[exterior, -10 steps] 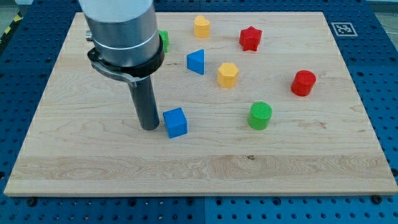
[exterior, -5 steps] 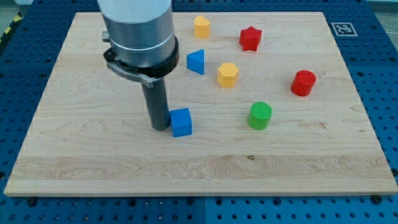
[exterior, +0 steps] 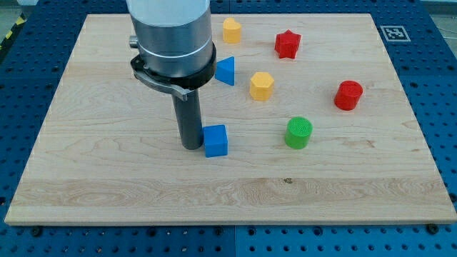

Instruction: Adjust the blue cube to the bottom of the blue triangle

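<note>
The blue cube [exterior: 216, 140] sits on the wooden board [exterior: 86, 164], below and slightly left of the blue triangle [exterior: 226, 71], well apart from it. My tip [exterior: 191, 145] rests on the board and touches the cube's left side. The arm's grey body hides the triangle's left edge and the board behind it.
A yellow block [exterior: 231, 30] and a red star [exterior: 287, 43] stand near the view's top. A yellow hexagonal block [exterior: 261, 86] is right of the triangle. A red cylinder [exterior: 348, 95] is at the right. A green cylinder [exterior: 298, 133] stands right of the cube.
My tip has slid to the view's right, pushing the blue cube rightward by about a cube's width. The arm now hides the green block at top left.
</note>
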You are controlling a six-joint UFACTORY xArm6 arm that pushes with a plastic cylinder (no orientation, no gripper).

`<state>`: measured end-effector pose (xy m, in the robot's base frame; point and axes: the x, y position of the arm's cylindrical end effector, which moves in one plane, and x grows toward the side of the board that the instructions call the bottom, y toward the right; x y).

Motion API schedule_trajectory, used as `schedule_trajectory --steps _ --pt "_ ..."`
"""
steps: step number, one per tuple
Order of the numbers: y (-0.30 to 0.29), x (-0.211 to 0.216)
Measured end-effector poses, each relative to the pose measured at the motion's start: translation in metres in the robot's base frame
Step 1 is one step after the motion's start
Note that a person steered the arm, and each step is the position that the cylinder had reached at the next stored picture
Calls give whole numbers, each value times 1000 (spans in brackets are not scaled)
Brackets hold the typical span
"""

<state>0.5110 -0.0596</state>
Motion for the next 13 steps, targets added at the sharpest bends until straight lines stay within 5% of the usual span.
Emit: schedule_trajectory --steps 5,9,13 --pt "8 19" --pt "22 -55" --pt "35 -24"
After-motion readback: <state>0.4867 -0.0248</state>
